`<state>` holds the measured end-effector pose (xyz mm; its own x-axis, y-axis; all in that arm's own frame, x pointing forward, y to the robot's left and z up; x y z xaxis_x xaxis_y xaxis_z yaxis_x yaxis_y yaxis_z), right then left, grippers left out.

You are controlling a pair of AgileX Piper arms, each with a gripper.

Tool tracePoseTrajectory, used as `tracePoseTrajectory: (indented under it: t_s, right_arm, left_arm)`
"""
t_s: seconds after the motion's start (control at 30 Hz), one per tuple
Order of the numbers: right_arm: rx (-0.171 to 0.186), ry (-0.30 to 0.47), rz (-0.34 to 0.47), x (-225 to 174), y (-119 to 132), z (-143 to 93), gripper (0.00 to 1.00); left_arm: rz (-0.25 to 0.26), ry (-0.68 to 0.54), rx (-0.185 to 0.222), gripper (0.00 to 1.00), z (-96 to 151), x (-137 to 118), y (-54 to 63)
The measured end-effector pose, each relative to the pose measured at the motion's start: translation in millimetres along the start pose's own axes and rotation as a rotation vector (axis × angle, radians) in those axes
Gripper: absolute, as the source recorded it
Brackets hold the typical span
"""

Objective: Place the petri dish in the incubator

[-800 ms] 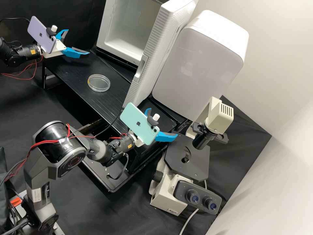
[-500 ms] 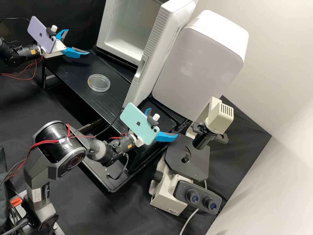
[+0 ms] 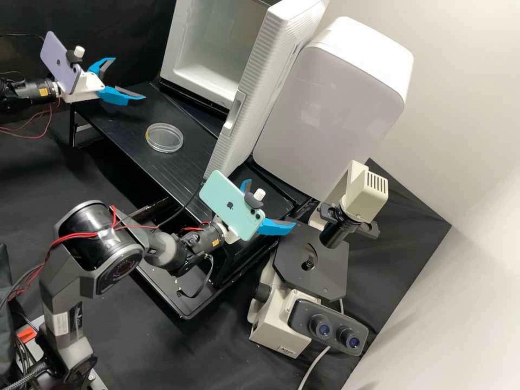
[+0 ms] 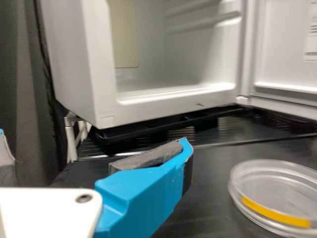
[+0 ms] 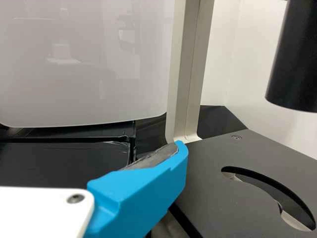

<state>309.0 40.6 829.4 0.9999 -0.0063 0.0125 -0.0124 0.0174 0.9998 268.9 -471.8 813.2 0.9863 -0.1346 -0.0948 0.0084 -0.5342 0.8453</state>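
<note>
A clear petri dish (image 3: 164,137) with a yellow strip lies on the raised black shelf (image 3: 124,122); in the left wrist view the petri dish (image 4: 275,198) is near. The white incubator (image 3: 184,38) stands behind it with its ribbed door (image 3: 260,81) swung open; the incubator (image 4: 89,64) chamber looks bare. My left gripper (image 3: 115,81) hovers open over the shelf's left end, a short way left of the dish, one blue finger (image 4: 148,191) in its own view. My right gripper (image 3: 264,208) hangs open by the door's lower edge, above the microscope stage (image 5: 237,173).
A microscope (image 3: 311,281) stands at the front right, its black stage under the right gripper. A large white rounded box (image 3: 336,103) rises behind it. Red wires (image 3: 32,124) trail by the left arm. The shelf's front edge drops to black cloth.
My left gripper has come slightly lower, toward the dish. The right arm and the dish have kept still.
</note>
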Motion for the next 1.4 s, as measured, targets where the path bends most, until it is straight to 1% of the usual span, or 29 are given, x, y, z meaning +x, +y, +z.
tracePoseTrajectory:
  t_s: [0.1,0.23,0.37,0.67,0.73,0.97,1.07,1.13,1.17,1.27,1.33,1.4]
  right_arm:
    - [0.0,0.0,0.0,0,0,0,1.0]
    - [0.0,0.0,0.0,0,0,0,1.0]
    - [0.0,0.0,0.0,0,0,0,1.0]
    - [0.0,0.0,0.0,0,0,0,1.0]
    - [0.0,0.0,0.0,0,0,0,1.0]
    - [0.0,0.0,0.0,0,0,0,1.0]
    - [0.0,0.0,0.0,0,0,0,1.0]
    - [0.0,0.0,0.0,0,0,0,1.0]
    - [0.0,0.0,0.0,0,0,0,1.0]
    - [0.0,0.0,0.0,0,0,0,1.0]
    - [0.0,0.0,0.0,0,0,0,1.0]
    - [0.0,0.0,0.0,0,0,0,1.0]
  left_arm:
    - [-0.004,-0.032,0.002,1.0,8,-6,-0.9]
    - [0.003,-0.077,-0.001,1.0,19,-13,0.3]
    - [0.0,-0.137,-0.005,1.0,34,-18,-3.1]
    - [-0.064,-0.235,0.002,1.0,54,-29,-18.3]
    - [-0.076,-0.25,0.01,1.0,57,-31,-21.2]
    - [-0.094,-0.281,0.011,1.0,65,-34,-25.4]
    - [-0.106,-0.277,0.013,1.0,64,-33,-26.3]
    - [-0.13,-0.269,0.013,1.0,64,-29,-28.6]
    - [-0.151,-0.263,0.015,1.0,64,-27,-30.6]
    - [-0.198,-0.245,0.003,1.0,63,-20,-34.8]
    - [-0.206,-0.238,-0.02,1.0,63,-15,-35.1]
    - [-0.212,-0.234,-0.033,1.0,64,-10,-34.1]
